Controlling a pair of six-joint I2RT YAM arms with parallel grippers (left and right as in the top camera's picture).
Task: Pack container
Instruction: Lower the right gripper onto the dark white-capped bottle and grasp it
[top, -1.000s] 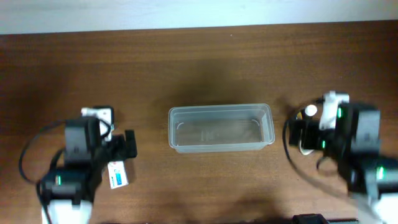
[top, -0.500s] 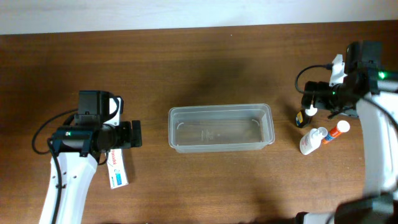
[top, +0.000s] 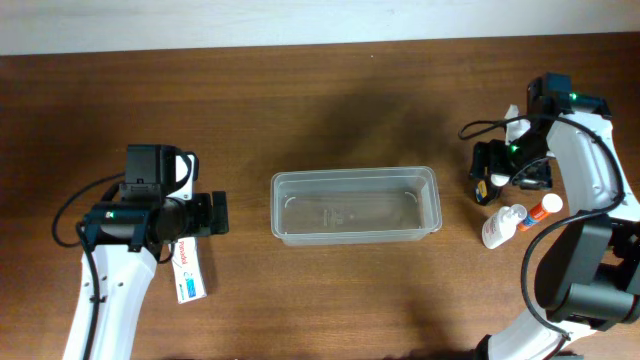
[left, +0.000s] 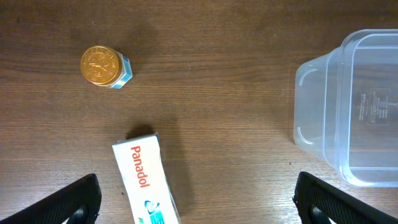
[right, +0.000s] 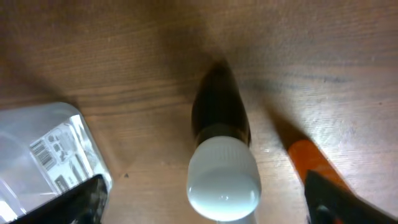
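Front: medicine box (top: 188, 278), lying flat. Left gripper (top: 212, 214): jaws spread, empty, just beyond box. Container (top: 300, 236): table centre, looks empty. Right gripper (top: 492, 178): jaws spread wide, nothing held, poised over dark bottle (right: 222, 168) with white cap. Step judged: pick bottle. Descend plumb, straddle body below cap, clamp, lift clear of white bottle (top: 498, 228).

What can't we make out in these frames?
- Panadol box: in the left wrist view, the lower end is cut off by the bottom edge. Overhead, the upper end is under the left arm.
- Dark bottle: the right wrist view is blurred and no label is readable. Overhead, it is partly under the right arm.
- Orange item: the right wrist view is blurred and shows it only partly in frame.
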